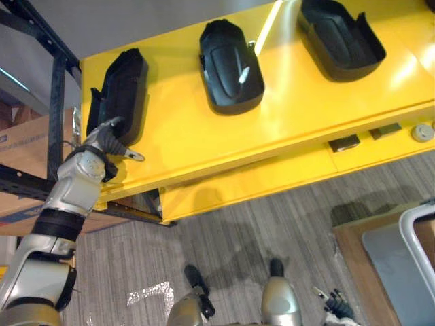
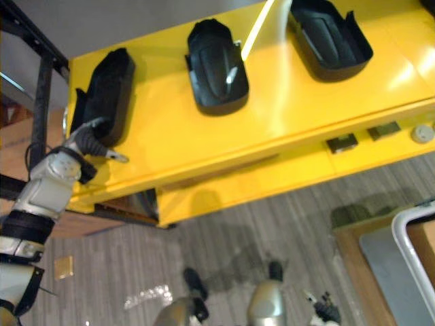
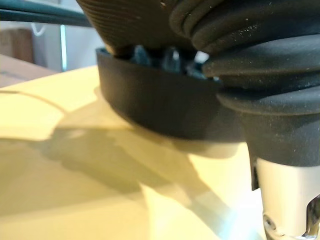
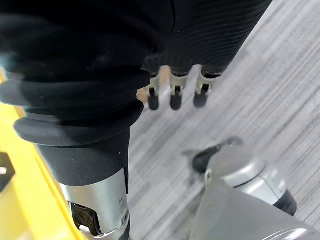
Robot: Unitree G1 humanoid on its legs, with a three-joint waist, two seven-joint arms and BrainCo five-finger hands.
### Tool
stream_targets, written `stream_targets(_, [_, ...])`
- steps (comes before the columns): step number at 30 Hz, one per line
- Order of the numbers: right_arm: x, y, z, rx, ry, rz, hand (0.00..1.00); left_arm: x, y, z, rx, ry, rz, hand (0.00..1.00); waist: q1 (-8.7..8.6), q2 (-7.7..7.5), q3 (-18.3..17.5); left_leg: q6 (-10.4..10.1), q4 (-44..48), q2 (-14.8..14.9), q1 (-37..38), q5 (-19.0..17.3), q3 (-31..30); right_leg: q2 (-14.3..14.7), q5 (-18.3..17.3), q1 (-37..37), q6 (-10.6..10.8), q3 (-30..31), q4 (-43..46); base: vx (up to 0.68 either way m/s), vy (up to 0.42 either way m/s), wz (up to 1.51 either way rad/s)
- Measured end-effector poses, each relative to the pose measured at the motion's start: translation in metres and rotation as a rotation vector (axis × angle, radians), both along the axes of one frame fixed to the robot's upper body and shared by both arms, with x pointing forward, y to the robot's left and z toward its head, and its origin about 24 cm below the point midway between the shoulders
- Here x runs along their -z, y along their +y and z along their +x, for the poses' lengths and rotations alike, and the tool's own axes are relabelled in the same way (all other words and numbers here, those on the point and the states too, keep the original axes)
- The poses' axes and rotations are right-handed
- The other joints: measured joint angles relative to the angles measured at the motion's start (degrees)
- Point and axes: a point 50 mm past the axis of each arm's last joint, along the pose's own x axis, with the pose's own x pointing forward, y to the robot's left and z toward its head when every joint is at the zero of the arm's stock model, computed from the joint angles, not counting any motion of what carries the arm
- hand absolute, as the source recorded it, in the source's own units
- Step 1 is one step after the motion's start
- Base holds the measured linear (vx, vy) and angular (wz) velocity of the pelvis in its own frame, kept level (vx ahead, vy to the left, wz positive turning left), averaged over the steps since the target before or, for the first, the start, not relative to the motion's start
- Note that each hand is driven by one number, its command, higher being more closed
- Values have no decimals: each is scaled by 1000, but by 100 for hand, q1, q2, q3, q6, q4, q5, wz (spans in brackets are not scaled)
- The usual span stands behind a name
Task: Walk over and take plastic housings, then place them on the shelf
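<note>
The glossy yellow metal shelf (image 1: 204, 136) stands over striped grey carpet (image 1: 258, 231). Three matte black plastic housings lie on it, well apart: the left housing (image 1: 126, 88), long and rounded; the middle housing (image 1: 231, 68), hollow side up; and the right housing (image 1: 340, 37), hollow side up. The left hand (image 1: 102, 146) touches the left housing's near end, its fingers spread open, not gripping it. The right hand (image 4: 172, 95) hangs low over the carpet, fingers relaxed and empty.

bright overhead light glares off the yellow shelf (image 1: 183, 129), casting soft shadows.
</note>
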Motion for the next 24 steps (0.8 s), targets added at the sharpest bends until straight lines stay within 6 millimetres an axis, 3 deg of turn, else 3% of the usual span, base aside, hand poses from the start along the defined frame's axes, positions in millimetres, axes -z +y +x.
stream_targets(11, [2,7,1,-19,4,14,0,-4,-4,4,-2,-67,-60,0,-9,-143,35,0,-1,0,34,0,21,3,5,16,2,58,-7,1,4,-1])
stream_targets(24, [3,9,0,-18,8,17,0,-2,-25,5,80,-98,-173,0,-8,-148,33,0,-1,-2,169,0,10,3,5,196,4,34,-69,0,0,0])
